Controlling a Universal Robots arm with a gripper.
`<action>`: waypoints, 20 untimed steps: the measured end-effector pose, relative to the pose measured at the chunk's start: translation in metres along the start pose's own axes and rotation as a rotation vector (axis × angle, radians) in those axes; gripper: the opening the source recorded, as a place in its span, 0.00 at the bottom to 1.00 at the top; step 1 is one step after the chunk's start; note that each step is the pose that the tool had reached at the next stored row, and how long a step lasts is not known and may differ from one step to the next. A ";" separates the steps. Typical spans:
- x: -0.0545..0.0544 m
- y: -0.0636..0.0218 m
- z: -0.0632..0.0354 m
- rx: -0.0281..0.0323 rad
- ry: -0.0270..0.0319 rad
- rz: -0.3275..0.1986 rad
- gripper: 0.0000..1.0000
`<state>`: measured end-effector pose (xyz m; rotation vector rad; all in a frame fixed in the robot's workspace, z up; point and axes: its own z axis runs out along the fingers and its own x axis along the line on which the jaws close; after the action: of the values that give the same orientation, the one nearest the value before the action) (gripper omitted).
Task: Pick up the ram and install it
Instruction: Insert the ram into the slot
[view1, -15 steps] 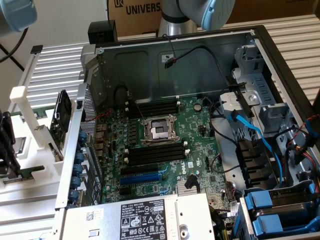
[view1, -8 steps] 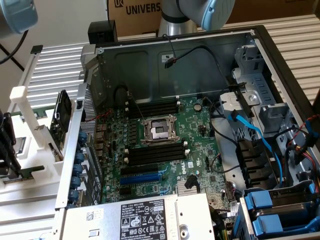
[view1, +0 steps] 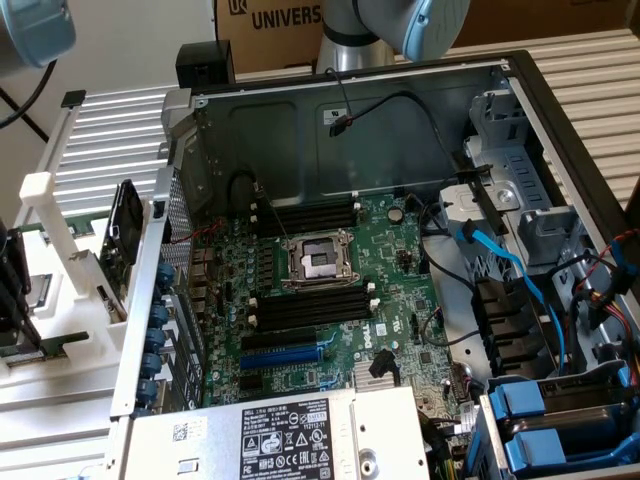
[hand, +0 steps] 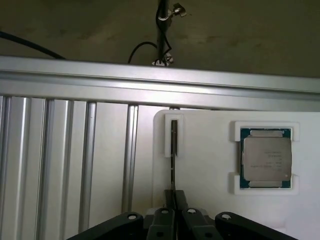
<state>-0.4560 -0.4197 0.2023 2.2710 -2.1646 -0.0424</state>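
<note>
The ram (hand: 173, 150) is a thin green stick seen edge-on, standing in the slot of a white holder (hand: 200, 150). My gripper (hand: 174, 197) sits over its near end, the two black fingers (hand: 183, 201) pressed together on the stick's edge. In the exterior view the gripper (view1: 10, 310) is a dark shape at the far left edge, over the white fixture (view1: 70, 300) beside the computer case. A green end of the ram (view1: 50, 350) pokes out below it. The motherboard (view1: 320, 290) lies in the open case, with long black memory slots (view1: 310, 310) beside the processor socket (view1: 318, 260).
A square silver processor chip (hand: 266, 158) rests in its own white cradle beside the ram. A ribbed aluminium rail and table surface (hand: 65, 165) border the holder. The case wall (view1: 150, 300), cables (view1: 500, 260), blue drive bays (view1: 545, 420) and power supply (view1: 290, 435) crowd the motherboard.
</note>
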 end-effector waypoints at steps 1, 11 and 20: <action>0.000 0.0000 0.0000 0.0000 0.0000 0.000 0.12; 0.000 0.0003 -0.0124 -0.0004 0.0079 0.000 0.12; -0.002 0.0015 -0.0507 -0.0011 0.0261 0.001 0.12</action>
<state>-0.4565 -0.4185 0.2530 2.2571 -2.1522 -0.0139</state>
